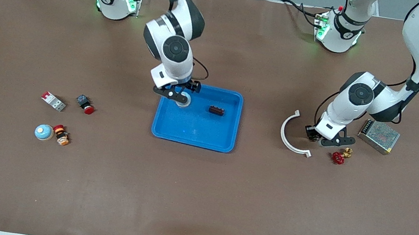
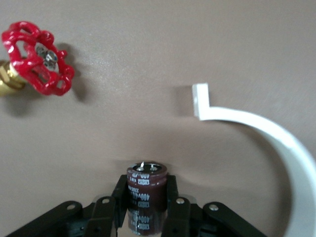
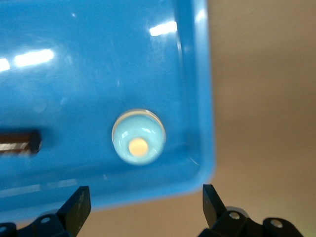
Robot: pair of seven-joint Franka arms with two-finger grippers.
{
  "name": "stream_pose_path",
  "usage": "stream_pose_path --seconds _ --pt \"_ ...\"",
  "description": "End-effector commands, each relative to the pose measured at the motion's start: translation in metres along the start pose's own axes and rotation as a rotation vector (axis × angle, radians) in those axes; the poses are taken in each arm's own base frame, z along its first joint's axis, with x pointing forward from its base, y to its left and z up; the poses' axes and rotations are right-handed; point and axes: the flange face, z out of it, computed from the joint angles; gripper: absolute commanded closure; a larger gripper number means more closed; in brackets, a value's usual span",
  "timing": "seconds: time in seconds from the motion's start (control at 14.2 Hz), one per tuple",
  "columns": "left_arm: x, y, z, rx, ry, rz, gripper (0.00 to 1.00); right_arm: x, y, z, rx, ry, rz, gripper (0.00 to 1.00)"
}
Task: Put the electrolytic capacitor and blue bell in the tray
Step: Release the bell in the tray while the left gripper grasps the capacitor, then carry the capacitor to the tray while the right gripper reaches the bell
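Observation:
The bright blue tray [image 1: 194,134] lies mid-table. A pale blue bell [image 1: 183,101] with a cream button rests inside it near the corner closest to the right arm's base, also seen in the right wrist view as the bell [image 3: 138,137]. My right gripper [image 1: 179,95] hangs open just above that bell, nothing between its fingers [image 3: 79,205]. A second blue bell [image 1: 44,132] sits on the table toward the right arm's end. My left gripper [image 2: 146,197] is shut on the dark brown electrolytic capacitor [image 2: 146,185], upright, low over the table beside a white arc.
A dark brown block [image 1: 216,110] lies in the tray. Near the left gripper [image 1: 321,140]: a white curved piece [image 1: 285,141], a red-handled brass valve [image 1: 338,157], a metal mesh box [image 1: 379,136]. Toward the right arm's end: a red-white breaker [image 1: 53,101] and two red buttons [image 1: 86,104].

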Motion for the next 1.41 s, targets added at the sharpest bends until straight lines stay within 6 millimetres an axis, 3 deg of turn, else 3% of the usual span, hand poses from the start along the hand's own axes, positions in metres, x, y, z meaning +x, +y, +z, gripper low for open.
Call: stream_pose_path --seconds 0.0,0.14,0.28,0.56,0.78,0.85,1.06,1.34 --pt "0.001 0.017 -0.026 0.006 0.044 -0.084 1.00 0.022 0.041 -0.063 -0.060 0.006 -0.090 0.00" --pt "0.001 0.028 -0.034 -0.010 0.035 -0.150 1.00 0.044 0.072 -0.093 -0.075 0.005 -0.182 0.00" --pt "0.003 0.039 -0.039 -0.036 0.002 -0.337 1.00 0.071 0.119 -0.118 -0.045 0.014 -0.288 0.00" --pt "-0.011 0.084 -0.051 -0.092 -0.033 -0.541 1.00 0.140 0.220 -0.137 -0.101 0.058 -0.479 0.00" --pt "-0.013 0.125 -0.062 -0.146 -0.069 -0.802 1.00 0.177 0.292 -0.158 -0.100 0.084 -0.594 0.00" --pt "-0.015 0.147 -0.069 -0.171 -0.079 -0.860 1.00 0.188 0.315 -0.159 -0.098 0.088 -0.627 0.00" --pt "-0.016 0.184 -0.079 -0.183 -0.108 -0.967 1.00 0.227 0.365 -0.151 -0.104 0.114 -0.678 0.00" --pt "-0.028 0.231 -0.088 -0.173 -0.137 -1.100 1.00 0.276 0.417 -0.119 -0.123 0.117 -0.791 0.00"
